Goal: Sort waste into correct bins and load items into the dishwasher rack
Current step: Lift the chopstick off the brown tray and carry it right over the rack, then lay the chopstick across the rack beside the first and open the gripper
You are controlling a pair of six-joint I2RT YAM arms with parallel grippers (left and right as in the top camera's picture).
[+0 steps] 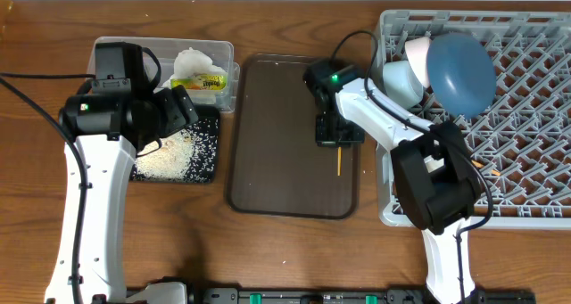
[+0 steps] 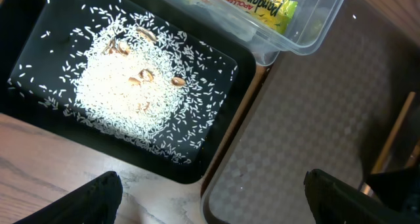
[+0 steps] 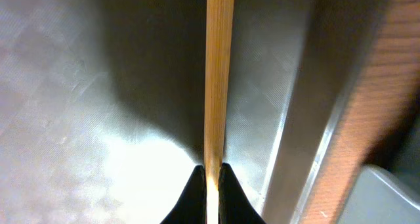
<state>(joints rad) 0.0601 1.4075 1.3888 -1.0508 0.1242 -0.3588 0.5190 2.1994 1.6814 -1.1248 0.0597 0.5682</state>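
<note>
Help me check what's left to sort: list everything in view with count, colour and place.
table: one, brown wood, under everything
dishwasher rack: one, light grey, right side
plate: one, dark blue, in the rack's upper part
light-blue bowl: one, in the rack, left of the plate
white cup or bowl: one seen, in the rack above the light-blue bowl
serving tray: one, brown, centre
chopstick: one, wood, on the serving tray near its right edge
clear tub: one, upper left
napkin: one, white, crumpled, in the tub
snack wrapper: one, yellow, orange and green, in the tub
black tray: one, beside the tub
rice: a scatter, white, in the black tray
left gripper: open, above the black tray's edge
right gripper: shut on the chopstick
</note>
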